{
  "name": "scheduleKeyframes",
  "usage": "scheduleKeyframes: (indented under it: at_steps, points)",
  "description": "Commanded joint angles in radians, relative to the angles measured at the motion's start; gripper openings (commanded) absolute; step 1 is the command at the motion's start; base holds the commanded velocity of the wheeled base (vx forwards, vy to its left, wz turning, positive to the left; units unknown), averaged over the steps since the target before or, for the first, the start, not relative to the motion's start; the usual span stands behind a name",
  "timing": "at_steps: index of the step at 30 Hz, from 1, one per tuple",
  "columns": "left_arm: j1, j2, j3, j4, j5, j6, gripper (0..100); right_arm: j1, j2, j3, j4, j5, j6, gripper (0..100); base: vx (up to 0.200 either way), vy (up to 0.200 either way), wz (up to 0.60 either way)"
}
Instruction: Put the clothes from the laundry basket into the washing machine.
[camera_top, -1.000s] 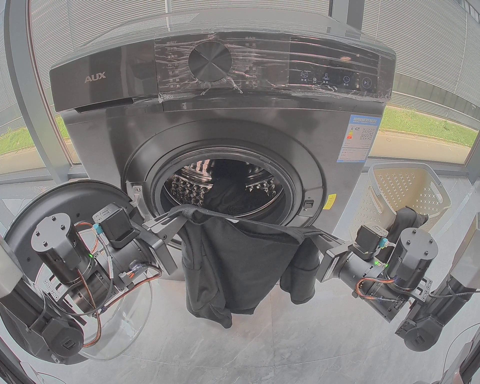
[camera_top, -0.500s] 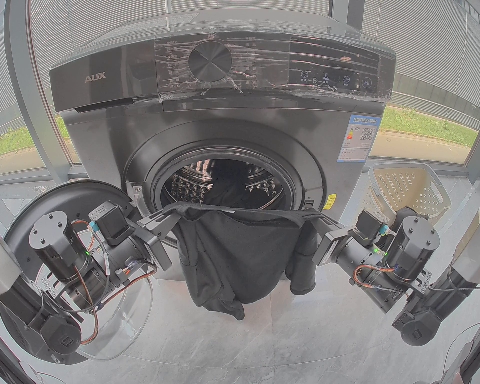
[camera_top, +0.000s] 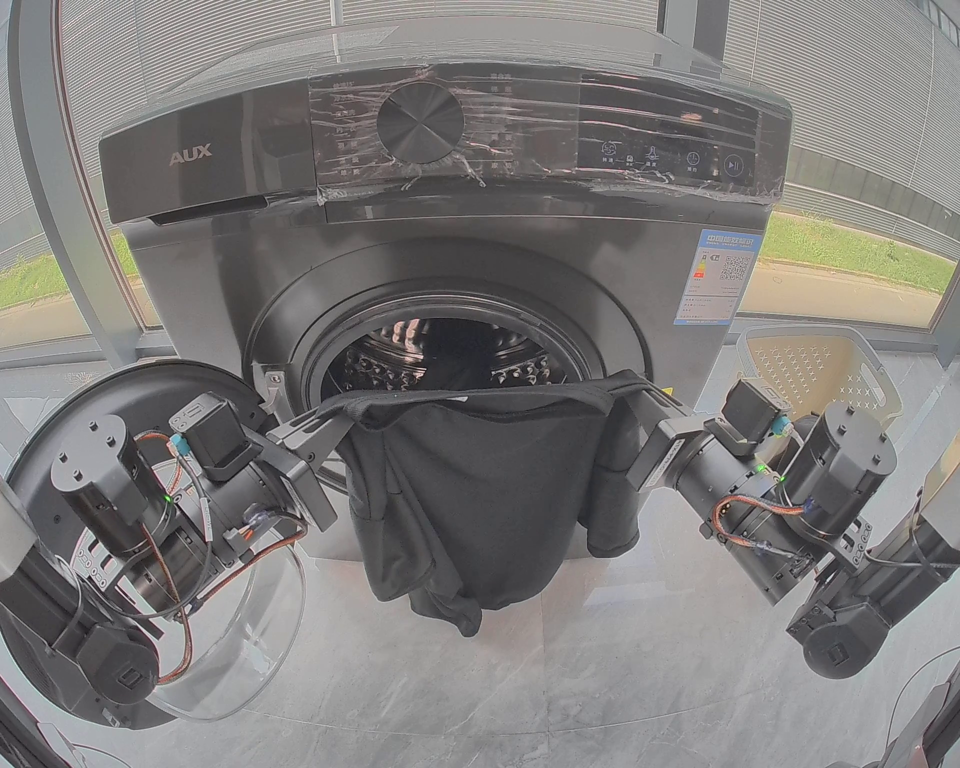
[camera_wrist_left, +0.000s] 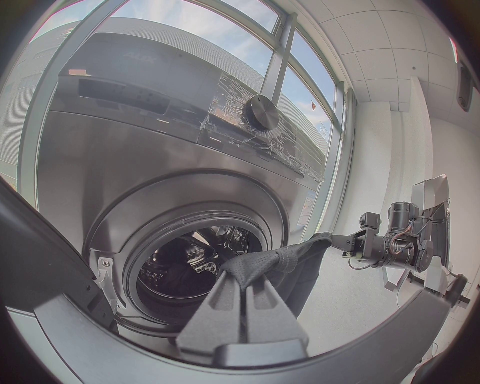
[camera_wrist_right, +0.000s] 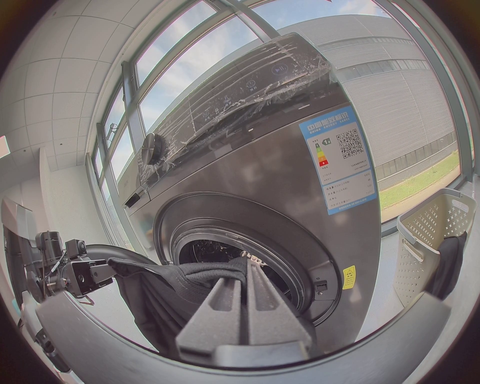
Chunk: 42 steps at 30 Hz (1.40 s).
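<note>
Washing machine (camera_top: 450, 250): front loader, port wide open, steel drum (camera_top: 400, 365) visible through it. Something dark lies in the drum; can't tell what.

Door (camera_top: 150, 395): swung fully open on the machine's hinge side, my left, with its glass bowl facing away from the machine front.

Black garment (camera_top: 480, 500): stretched in a near-level line across the front of the machine, with its top edge across the middle of the port. The rest hangs down over the machine's front panel below the port. The bottom is bunched and clear of the floor, and one fold hangs down at the right end. It is outside the drum, not in yet.

Laundry basket (camera_top: 830, 375): cream, perforated, on the floor beside the machine's right side. Dark clothing (camera_wrist_right: 450, 265) is draped over its rim.

My left gripper (camera_top: 332, 424): fingers pressed together, pinching the garment's left end, just in front of the port's hinge-side edge.

My right gripper (camera_top: 628, 386): fingers clamped on the garment's right end, just off the port's latch side.
</note>
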Motion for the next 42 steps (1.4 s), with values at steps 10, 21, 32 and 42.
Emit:
scheduleKeyframes:
  at_steps: [10, 21, 32, 42]
  points:
    - [0.005, -0.020, -0.006, 0.001, 0.000, 0.001, 0, 0.005, -0.007, -0.003, 0.000, 0.000, 0.005, 0, 0.000, 0.000, 0.00]
    - [0.001, -0.015, -0.009, 0.002, 0.000, 0.020, 0, 0.022, 0.002, 0.040, 0.001, 0.003, 0.020, 0, 0.000, 0.000, 0.00]
    - [-0.041, 0.095, -0.071, -0.002, 0.080, 0.023, 0, 0.131, 0.099, 0.161, 0.000, 0.014, 0.049, 0, 0.000, 0.000, 0.00]
    - [-0.051, 0.094, -0.107, -0.001, 0.097, 0.021, 0, 0.151, 0.236, 0.237, 0.000, 0.077, 0.042, 100, 0.000, 0.000, 0.00]
